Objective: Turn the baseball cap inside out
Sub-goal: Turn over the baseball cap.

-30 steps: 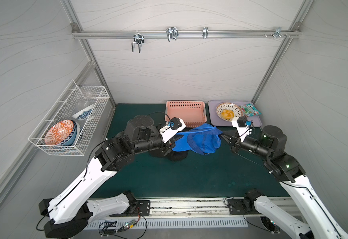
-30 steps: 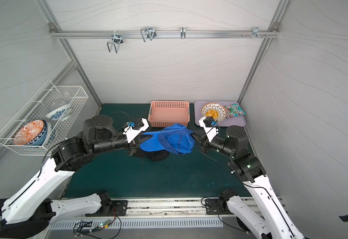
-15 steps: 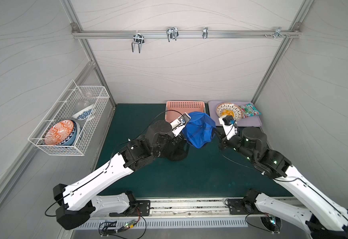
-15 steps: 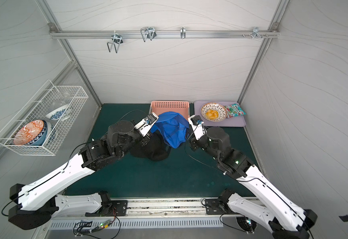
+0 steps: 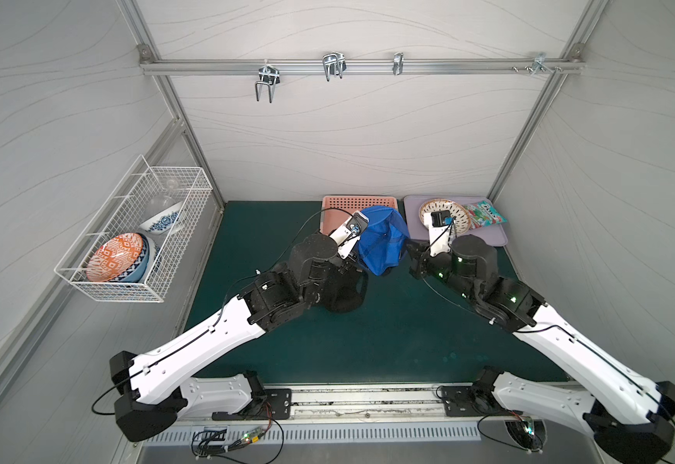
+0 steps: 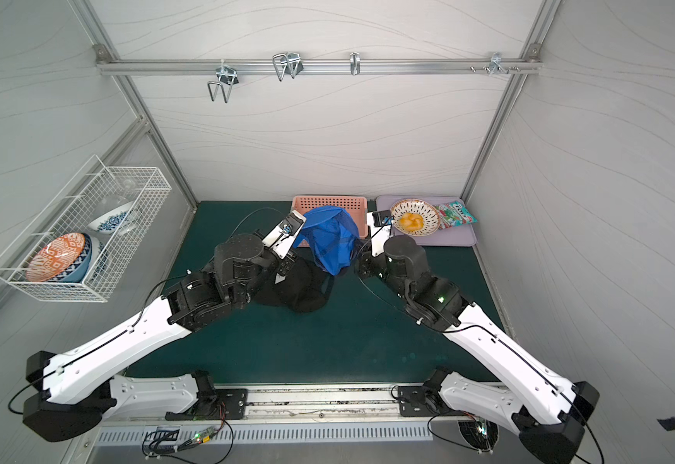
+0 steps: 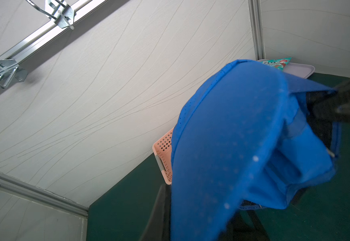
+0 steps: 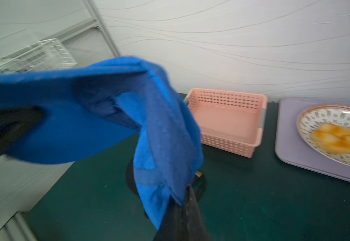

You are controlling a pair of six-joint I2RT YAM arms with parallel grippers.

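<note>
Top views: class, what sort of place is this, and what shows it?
Likely a robot test booth, not a home: white panels on an aluminium frame, a left arm and right arm on a base rail, and a wire basket of bowls.

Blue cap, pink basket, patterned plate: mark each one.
blue cap [image 5: 382, 241]: in a top view, on the crown.
pink basket [image 8: 226, 119]: right wrist view, on its bare floor.
patterned plate [image 6: 430, 213]: in a top view, on its rim.

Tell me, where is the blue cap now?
In both top views the blue cap hangs mid-scene above the green mat, clamped between the left tool and right tool, in front of the pink basket.
</note>
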